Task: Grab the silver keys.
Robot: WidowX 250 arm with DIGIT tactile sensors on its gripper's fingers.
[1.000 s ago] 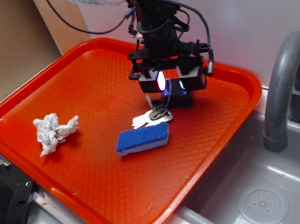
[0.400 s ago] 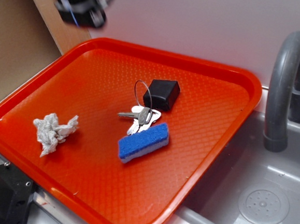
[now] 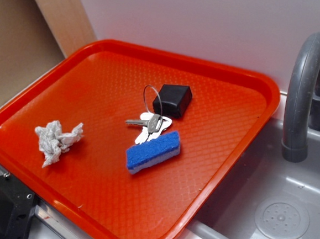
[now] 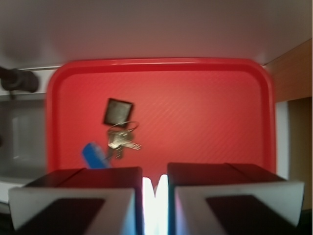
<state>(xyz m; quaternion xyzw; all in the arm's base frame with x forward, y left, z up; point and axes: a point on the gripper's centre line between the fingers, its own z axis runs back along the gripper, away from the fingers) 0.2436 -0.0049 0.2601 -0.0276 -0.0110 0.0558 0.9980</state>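
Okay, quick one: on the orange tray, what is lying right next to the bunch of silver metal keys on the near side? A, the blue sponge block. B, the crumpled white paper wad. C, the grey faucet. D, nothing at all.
A: the blue sponge block lies just in front of the bunch of silver metal keys on the orange tray, while the crumpled white paper wad sits well apart toward the tray's left edge.

place: kitchen-style sink counter | evidence: grey faucet (image 3: 305,94), sink basin (image 3: 277,199), orange tray (image 3: 62,77)
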